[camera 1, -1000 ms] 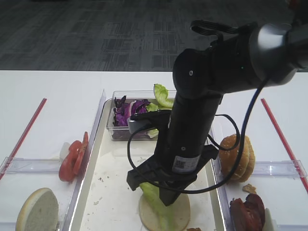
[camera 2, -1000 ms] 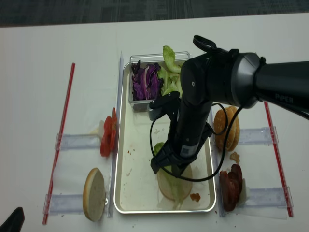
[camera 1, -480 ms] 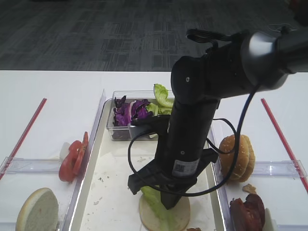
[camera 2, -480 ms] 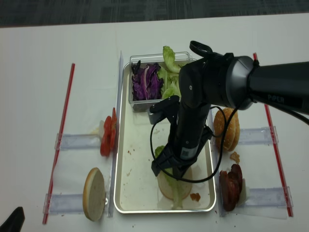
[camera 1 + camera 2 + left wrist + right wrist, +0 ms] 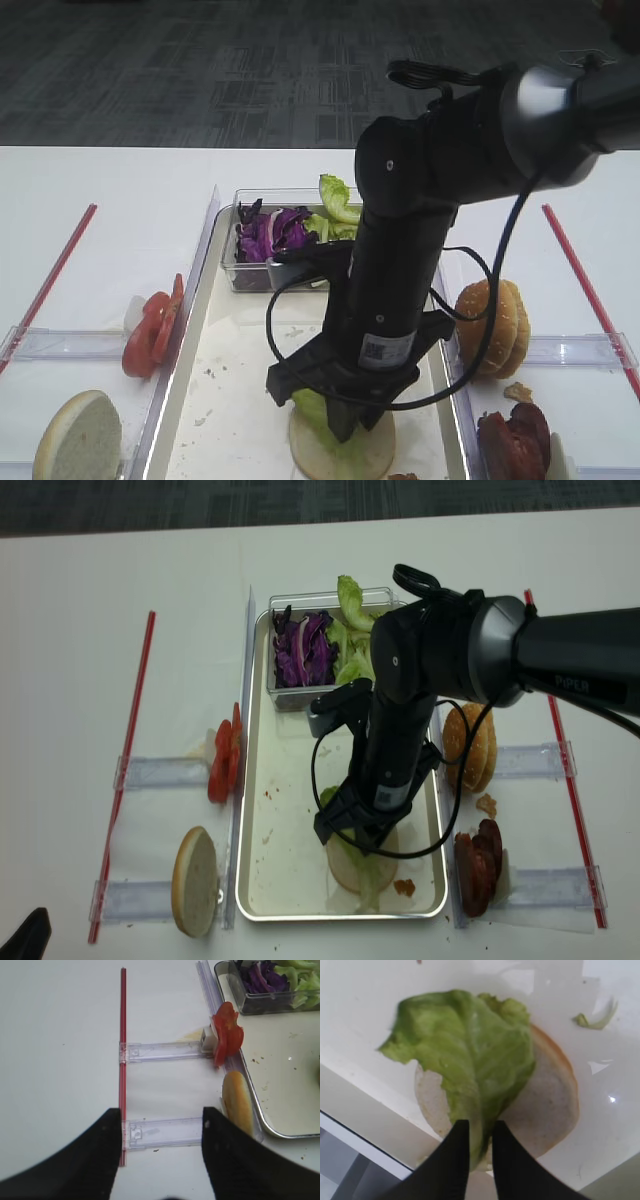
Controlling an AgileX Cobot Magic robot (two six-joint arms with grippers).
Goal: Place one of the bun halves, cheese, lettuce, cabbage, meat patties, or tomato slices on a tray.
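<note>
From our right wrist camera we see the right pincer (image 5: 477, 1147) slightly parted astride the lettuce (image 5: 465, 1055), which lies ahead across a bun half (image 5: 545, 1105) on the tray (image 5: 290, 880); overhead, the arm hides this.

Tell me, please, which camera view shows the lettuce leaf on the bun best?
The right wrist view: the lettuce fills the frame, draped over the pale bun half, one end between the right tool's fingers. In both exterior high views the arm hides most of it. The left wrist view does not show it.
</note>
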